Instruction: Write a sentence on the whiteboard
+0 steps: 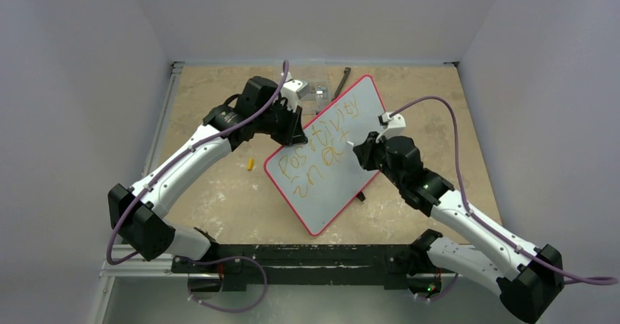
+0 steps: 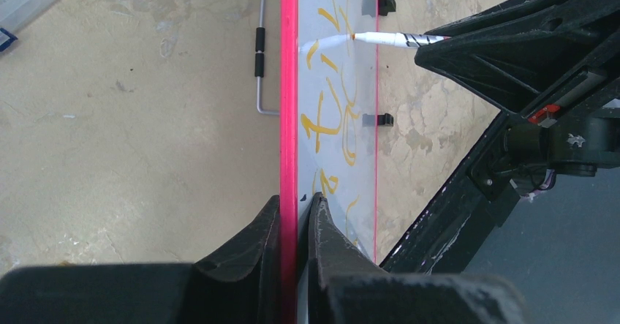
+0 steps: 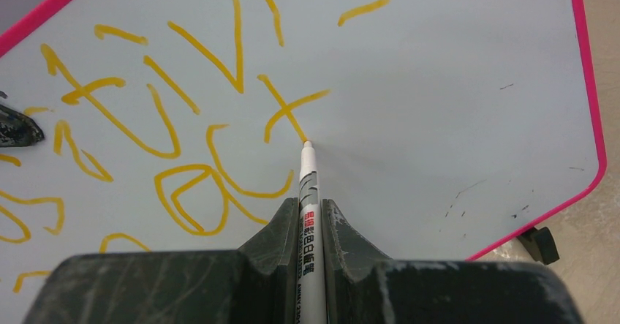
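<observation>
Two lines of orange-yellow lettering make up the sentence (image 3: 183, 119) so far: "Positivity" above, "in act" below. It sits on the whiteboard (image 1: 330, 201), which lies diagonally at the middle of the counter (image 1: 219, 192), one corner pointing to the far edge.

Step in hand, as judged: the word "action" is part-written. The marker (image 3: 308, 174) has its tip on the foot of the "t". The right claw (image 3: 305, 208) is closed tight on the marker barrel. The left claw (image 2: 295, 201) is pinched narrow on the board's red-pink frame, at the long edge beside the first line, steadying the board.

Next move, as judged: lift the tip, shift it along the second line and form "i", "o", "n". This calls for light, even contact and a board that does not slide.

Surroundings:
- Bare board past the "t": nothing in the way there.
- Two black feet (image 2: 380, 4) on the long edge opposite the left claw.
- A small yellow object (image 1: 249, 164) on the counter just beside the board's left corner; what it is cannot be told.
- A clear box (image 1: 316, 93) and a dark strip (image 1: 345, 77) at the far edge, clear of the writing.
</observation>
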{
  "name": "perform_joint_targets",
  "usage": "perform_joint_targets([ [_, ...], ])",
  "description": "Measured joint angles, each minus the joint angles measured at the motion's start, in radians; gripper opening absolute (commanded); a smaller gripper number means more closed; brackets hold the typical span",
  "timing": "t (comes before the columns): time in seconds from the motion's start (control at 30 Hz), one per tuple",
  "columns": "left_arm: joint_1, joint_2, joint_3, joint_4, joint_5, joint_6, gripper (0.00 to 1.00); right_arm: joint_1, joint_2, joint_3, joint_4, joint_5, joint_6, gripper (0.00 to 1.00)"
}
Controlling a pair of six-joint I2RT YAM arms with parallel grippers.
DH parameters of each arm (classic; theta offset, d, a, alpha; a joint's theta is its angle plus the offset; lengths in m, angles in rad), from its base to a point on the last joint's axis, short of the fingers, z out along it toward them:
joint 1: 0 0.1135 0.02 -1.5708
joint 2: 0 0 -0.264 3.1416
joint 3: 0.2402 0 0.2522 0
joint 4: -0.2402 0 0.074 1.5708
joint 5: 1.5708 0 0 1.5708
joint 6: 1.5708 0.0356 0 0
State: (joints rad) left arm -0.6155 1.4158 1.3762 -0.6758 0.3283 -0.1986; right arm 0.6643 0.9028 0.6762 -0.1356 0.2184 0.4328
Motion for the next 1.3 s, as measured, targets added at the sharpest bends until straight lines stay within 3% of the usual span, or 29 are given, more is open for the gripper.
perform_joint_targets([
  [0.63,0.0,-0.001,0.0,-0.001,-0.001,0.0,0.0,-0.003,0.003,-0.006,-0.068,0.063,0.054,0.0],
  [1.03,-0.001,-0.003,0.0,-0.001,-0.002,0.0,0.0,-0.004,0.099,0.12,-0.106,0.134,0.011,0.0],
  [1.3,-0.003,-0.009,0.0,-0.002,0.001,0.0,0.0,-0.004,0.068,0.132,-0.132,0.132,0.003,0.0],
])
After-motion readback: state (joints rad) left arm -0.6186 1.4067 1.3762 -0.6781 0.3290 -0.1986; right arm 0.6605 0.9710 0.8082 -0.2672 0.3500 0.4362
